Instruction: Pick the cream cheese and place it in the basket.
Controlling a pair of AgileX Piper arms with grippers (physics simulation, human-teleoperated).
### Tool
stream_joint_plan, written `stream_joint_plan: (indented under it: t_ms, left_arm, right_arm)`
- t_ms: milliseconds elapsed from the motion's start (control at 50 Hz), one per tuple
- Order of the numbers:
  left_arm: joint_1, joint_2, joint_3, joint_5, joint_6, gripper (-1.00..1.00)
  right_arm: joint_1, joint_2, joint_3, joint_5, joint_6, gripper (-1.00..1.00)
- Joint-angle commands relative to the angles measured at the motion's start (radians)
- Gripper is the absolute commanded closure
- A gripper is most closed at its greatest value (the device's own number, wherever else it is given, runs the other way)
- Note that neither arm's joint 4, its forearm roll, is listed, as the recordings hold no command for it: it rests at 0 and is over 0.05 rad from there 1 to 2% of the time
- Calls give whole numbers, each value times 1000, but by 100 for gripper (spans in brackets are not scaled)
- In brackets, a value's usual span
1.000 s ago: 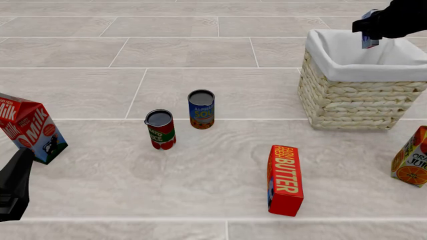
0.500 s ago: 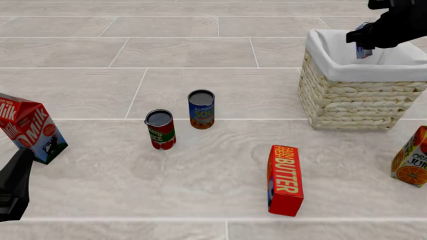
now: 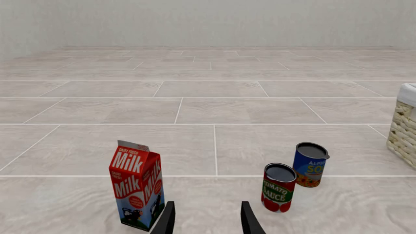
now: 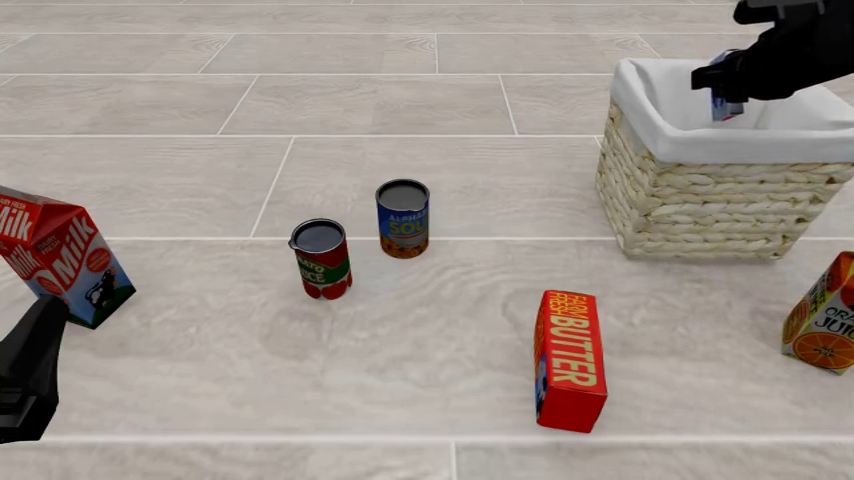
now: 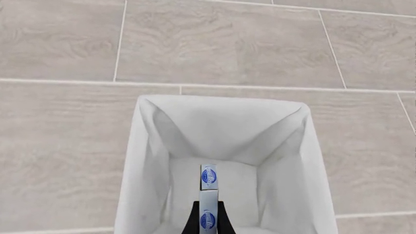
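- The pick looks done: the right claw (image 4: pixel 722 92) grips the cream cheese (image 4: pixel 726 101) narrowly, its fingers closed on the small box's near end, as the right wrist view shows with the box (image 5: pixel 208 195) sticking out from between the fingertips.
- The cream cheese hangs edge-on above the open mouth of the basket (image 4: pixel 694 205), at the far right of the desk (image 4: pixel 441 340). In the front view its lower end sits near the white lining's rim; whether it is already below rim level I cannot tell.
- From the right wrist camera the box lines up over the middle of the basket's white-lined floor (image 5: pixel 227 190), well clear of all four walls, so the carry seems essentially finished.
- What remains, as I judge it: opening the claw to release, perhaps after a little more lowering, then lifting the arm away. The box is not yet resting in the basket.
- The left claw (image 3: pixel 206 220) is idle at the near left, fingers parted and holding nothing, pointed past the milk carton (image 4: pixel 60 255).
- The tomato sauce can (image 4: pixel 322 259), soup can (image 4: pixel 402 218), butter box (image 4: pixel 570 359) and orange juice carton (image 4: pixel 825 315) stand apart from the basket and play no part in the drop.
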Motion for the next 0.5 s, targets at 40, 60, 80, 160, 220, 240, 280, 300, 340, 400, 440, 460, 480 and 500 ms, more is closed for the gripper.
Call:
stream_joint_plan:
  t_ms: [40, 60, 80, 160, 220, 240, 280, 300, 340, 400, 440, 460, 480, 500]
  left_arm:
    - [0, 0, 0, 0, 0, -100]
    - [0, 0, 0, 0, 0, -100]
    - [0, 0, 0, 0, 0, -100]
    - [0, 0, 0, 0, 0, -100]
    - [0, 0, 0, 0, 0, -100]
    - [0, 0, 0, 0, 0, -100]
    - [0, 0, 0, 0, 0, -100]
    - [0, 0, 0, 0, 0, -100]
    - [0, 0, 0, 0, 0, -100]
    - [0, 0, 0, 0, 0, -100]
    - [0, 0, 0, 0, 0, -100]
    - [0, 0, 0, 0, 0, -100]
    - [0, 0, 0, 0, 0, -100]
    - [0, 0, 0, 0, 0, -100]
  right_arm:
    - [17, -21, 3, 3, -5, 100]
    - [17, -21, 3, 3, -5, 100]
    - [17, -22, 0, 6, 2, 100]
    - [10, -29, -3, 9, -1, -100]
    - [13, -39, 2, 8, 2, -100]
    - [14, -46, 6, 8, 0, -100]
    - [16, -56, 16, 10, -4, -100]
    - [16, -62, 20, 7, -4, -100]
    - [17, -72, 29, 6, -3, -100]
    - [16, -91, 47, 4, -5, -100]
    - [15, -98, 54, -1, -1, -100]
    - [14, -112, 70, -9, -12, -100]
    - [14, -127, 84, -13, -15, -100]
    - [14, -127, 84, -13, -15, -100]
